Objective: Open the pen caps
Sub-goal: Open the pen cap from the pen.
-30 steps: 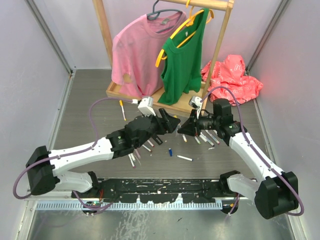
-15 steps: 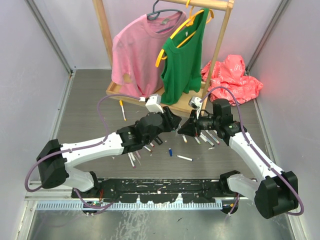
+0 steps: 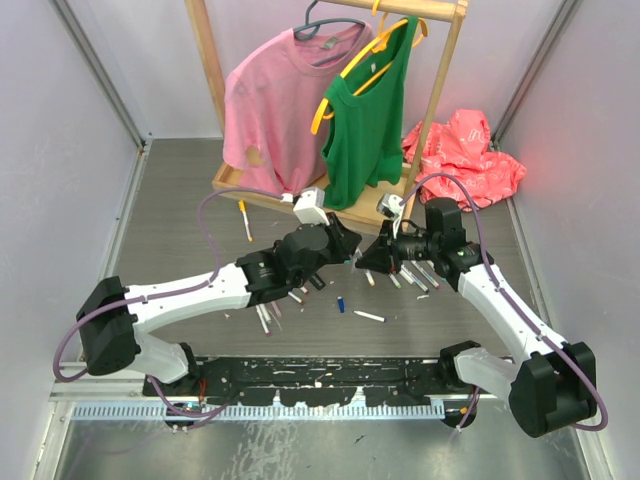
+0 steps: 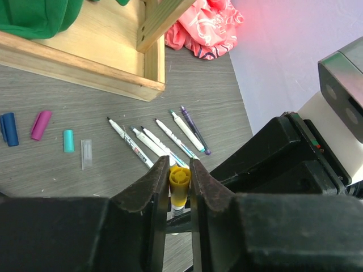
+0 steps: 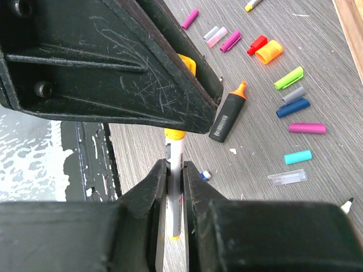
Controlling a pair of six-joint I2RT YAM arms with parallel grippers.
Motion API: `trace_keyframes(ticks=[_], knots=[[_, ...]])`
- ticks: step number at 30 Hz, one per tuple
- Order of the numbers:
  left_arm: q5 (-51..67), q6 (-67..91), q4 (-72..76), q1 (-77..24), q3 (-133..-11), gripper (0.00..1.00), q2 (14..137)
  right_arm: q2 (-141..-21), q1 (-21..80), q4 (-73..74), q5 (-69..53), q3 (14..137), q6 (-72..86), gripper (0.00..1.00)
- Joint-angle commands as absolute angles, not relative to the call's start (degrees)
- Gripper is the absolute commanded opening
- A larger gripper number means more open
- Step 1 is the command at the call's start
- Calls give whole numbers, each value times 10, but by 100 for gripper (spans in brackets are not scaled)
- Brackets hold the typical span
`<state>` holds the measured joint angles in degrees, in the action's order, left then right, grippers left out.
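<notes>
My right gripper (image 5: 174, 165) is shut on a white marker barrel (image 5: 174, 148) and holds it above the table. The marker's yellow pen cap (image 4: 180, 178) sits between my left gripper's (image 4: 180, 165) fingers, which press on both its sides. In the top view the two grippers, left (image 3: 349, 250) and right (image 3: 369, 258), meet tip to tip over the table's middle. Loose pen caps lie on the table: pink (image 5: 307, 128), teal (image 5: 298, 157), blue (image 5: 293, 107), green (image 5: 288, 78), orange (image 5: 269, 51). Several uncapped markers (image 4: 164, 139) lie in a row.
A wooden clothes rack base (image 3: 300, 195) stands just behind the grippers, with a pink shirt (image 3: 270, 100) and a green top (image 3: 368, 110) hanging. A red bag (image 3: 465, 150) lies at back right. A black-and-orange highlighter (image 5: 228, 113) and loose markers (image 3: 368, 316) lie below the grippers.
My left arm has reached right to the marker in the right gripper, and its jaws have closed in on the yellow cap. The right arm has stayed still.
</notes>
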<state>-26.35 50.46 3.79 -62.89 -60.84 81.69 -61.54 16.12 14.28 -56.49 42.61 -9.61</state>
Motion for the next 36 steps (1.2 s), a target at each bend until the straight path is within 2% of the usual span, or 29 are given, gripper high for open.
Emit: trace_keyframes(ticks=[1,3,5,6,16,22,27,33,36], knots=[[-278,504,48,-629,-634,17,816,-618,163,138,-567,453,-110,1],[-282,503,49,-629,-637,12,817,-619,163,140,-566,454,-113,1],[-284,497,54,-624,-640,1,818,-621,163,143,-565,454,-116,1],[-287,494,56,-620,-643,0,817,-622,163,145,-565,455,-119,1],[-389,425,116,-497,-644,0,714,-658,189,227,-540,486,-185,1],[-484,422,166,-476,-579,0,626,-689,212,261,-517,504,-213,1],[-442,414,160,-465,-513,0,556,-694,213,285,-482,512,-250,1],[-355,445,128,-462,-418,0,482,-719,220,353,-325,511,-339,1],[-306,462,174,-463,-340,0,460,-732,221,379,-278,491,-359,1]])
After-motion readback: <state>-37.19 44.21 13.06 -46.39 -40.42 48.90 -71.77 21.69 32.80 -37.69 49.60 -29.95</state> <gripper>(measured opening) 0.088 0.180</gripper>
